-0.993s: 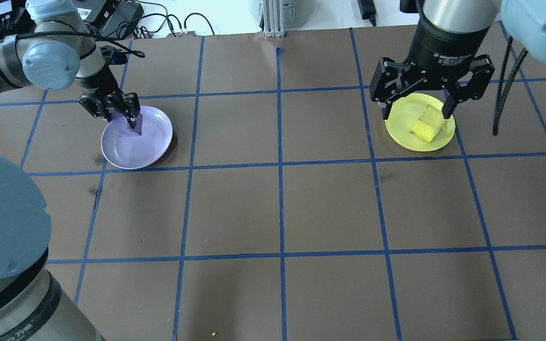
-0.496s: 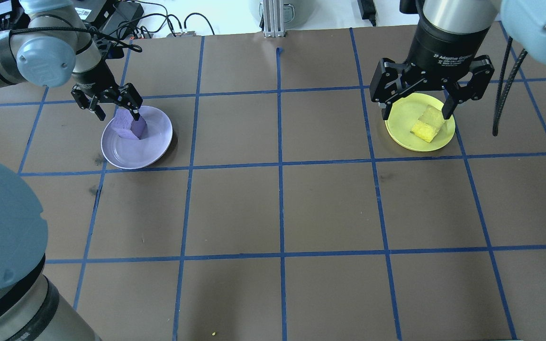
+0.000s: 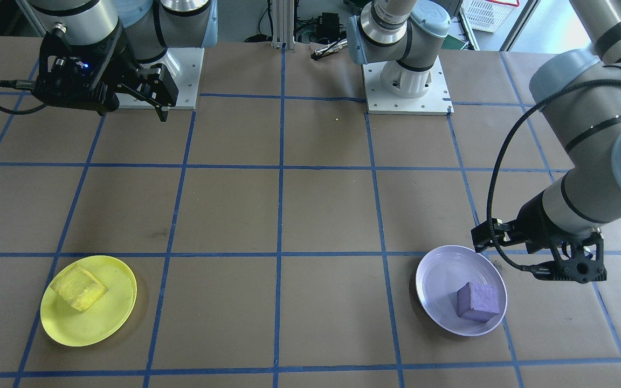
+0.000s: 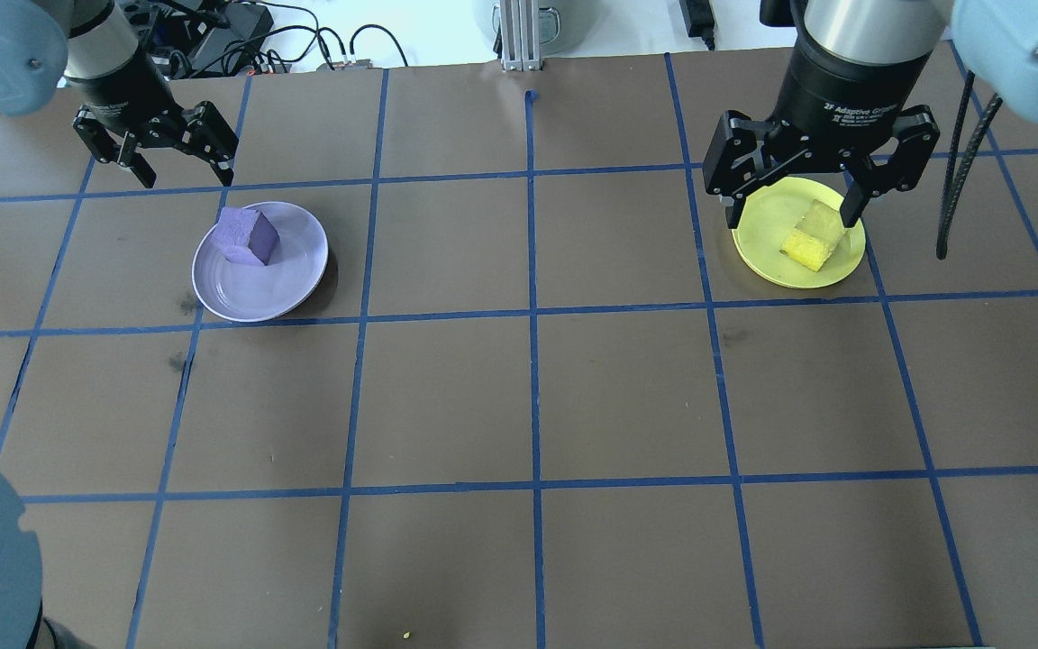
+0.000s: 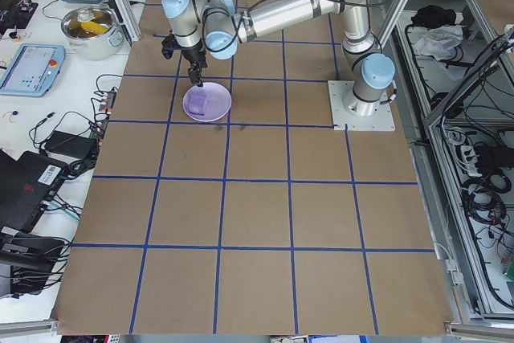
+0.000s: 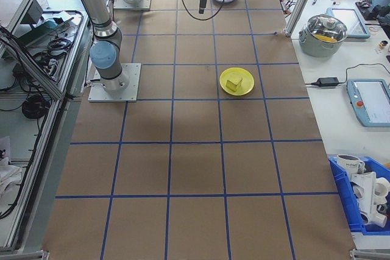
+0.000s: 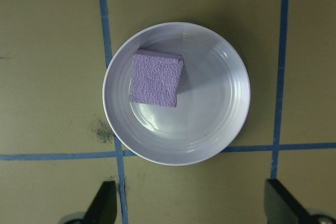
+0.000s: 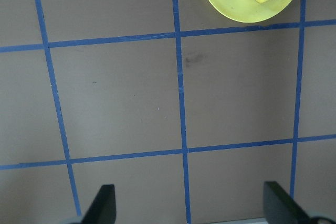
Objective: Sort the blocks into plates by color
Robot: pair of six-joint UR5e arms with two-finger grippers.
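**Purple block released; both colours now sit in their plates**

The purple block (image 4: 247, 236) lies in the lavender plate (image 4: 289, 288), off centre toward the rim on the far side from the robot, resting on the plate floor and free of any finger. A second ago the left gripper (image 4: 156, 153) was clamped on this block just over the plate; half a second ago its fingers had parted around it; now it has lifted clear and drawn back, hanging with jaws spread wide and empty. From its wrist camera the plate and block lie directly ahead of the fingertips, well apart from them.

The yellow block (image 4: 813, 237) rests in the yellow plate (image 4: 767, 261), unchanged over the same interval. The right gripper (image 4: 795, 180) hangs high above with jaws wide, grasping nothing; its wrist camera shows that plate off toward the upper edge, well apart from the fingers.

Each plate holds one block of its own colour, and no loose block shows on the table (image 4: 528, 397). By my reading the sorting is complete; only withdrawal of the arms looks left.
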